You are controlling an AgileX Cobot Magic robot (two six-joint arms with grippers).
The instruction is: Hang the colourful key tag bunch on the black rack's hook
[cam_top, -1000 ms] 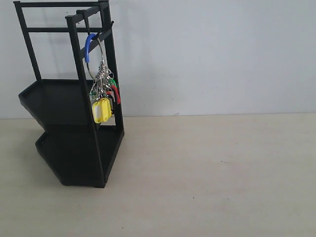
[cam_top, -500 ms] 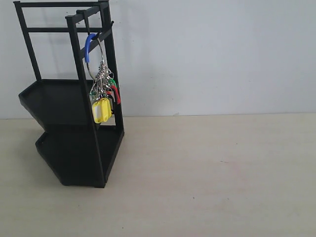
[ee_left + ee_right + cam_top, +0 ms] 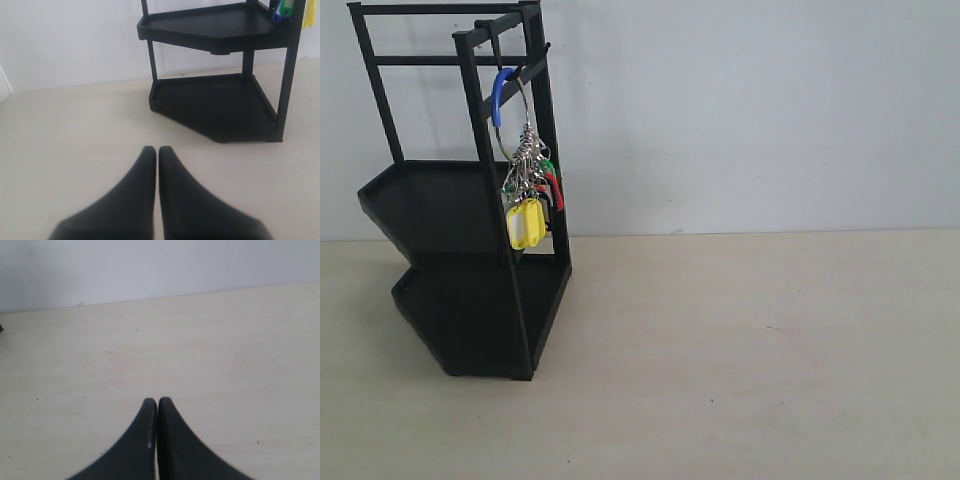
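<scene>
The black rack [image 3: 470,250] stands at the left of the exterior view, against the white wall. From the hook [image 3: 498,45] on its top rail hangs the colourful key tag bunch [image 3: 528,190] by its wire loop with the blue sleeve [image 3: 498,95]; the yellow tag [image 3: 525,225] is lowest. Neither arm shows in the exterior view. In the left wrist view my left gripper [image 3: 157,150] is shut and empty, a good way from the rack [image 3: 220,95]; a few tags [image 3: 285,7] peek in at the frame edge. My right gripper [image 3: 157,401] is shut and empty over bare table.
The pale wooden table [image 3: 750,350] stretches to the right of the rack and in front of it. A white wall [image 3: 750,110] closes the back.
</scene>
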